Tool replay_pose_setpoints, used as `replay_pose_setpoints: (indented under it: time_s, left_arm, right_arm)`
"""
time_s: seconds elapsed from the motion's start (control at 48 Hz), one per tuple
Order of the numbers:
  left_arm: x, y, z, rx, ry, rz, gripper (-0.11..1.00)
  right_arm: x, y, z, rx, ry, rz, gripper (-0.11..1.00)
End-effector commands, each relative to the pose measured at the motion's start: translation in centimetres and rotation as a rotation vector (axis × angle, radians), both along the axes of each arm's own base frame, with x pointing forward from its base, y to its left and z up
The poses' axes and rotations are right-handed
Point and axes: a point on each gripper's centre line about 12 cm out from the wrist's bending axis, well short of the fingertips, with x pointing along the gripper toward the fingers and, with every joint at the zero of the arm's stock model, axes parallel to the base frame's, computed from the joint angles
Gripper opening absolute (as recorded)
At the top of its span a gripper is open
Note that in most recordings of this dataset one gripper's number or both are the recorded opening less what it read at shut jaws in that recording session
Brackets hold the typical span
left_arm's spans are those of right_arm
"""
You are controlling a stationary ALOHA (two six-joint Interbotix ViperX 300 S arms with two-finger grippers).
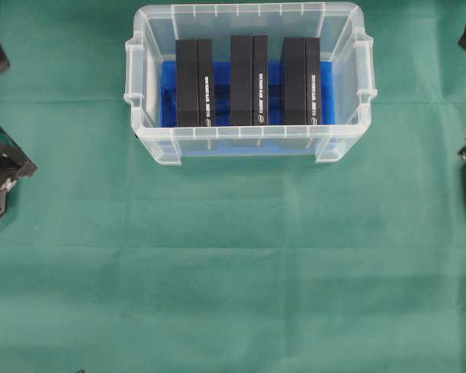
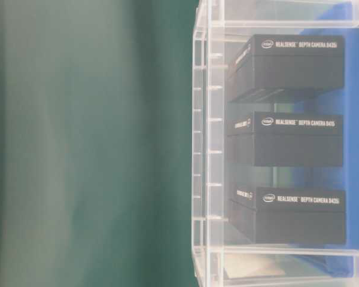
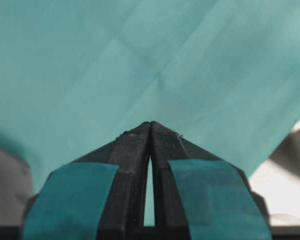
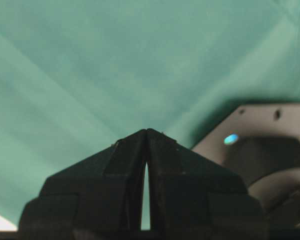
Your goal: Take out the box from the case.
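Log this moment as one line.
case: three boxes inside | left tool: shut, empty | right tool: shut, empty | stage: not reached in

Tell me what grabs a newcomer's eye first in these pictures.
The clear plastic case at the top middle of the green cloth, holding three black boxes standing side by side on a blue liner. Both end effectors, left and right, are shut over bare cloth.

Black, wedge-shaped gripper fingers; teal tape patches on the left pair only.
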Motion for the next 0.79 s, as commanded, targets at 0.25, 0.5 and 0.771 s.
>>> replay_pose_setpoints:
  time_s: [0.25,0.5,0.771]
  left_arm:
    - [-0.4,0.43,1.05,-0.155,0.04,0.372,0.01]
    - [-0.09,0.51,0.94,-0.151,0.048,0.388,0.01]
    - [0.49,0.81,0.74,-0.132,0.06,0.399,0.01]
  right_arm:
    - [-0.39,-0.25,0.31,0.049,0.078,-0.313,0.02]
    - [-0.45,-0.41,0.43,0.034,0.119,-0.338,0.02]
    - [-0.35,-0.71,0.47,0.012,0.117,-0.346,0.02]
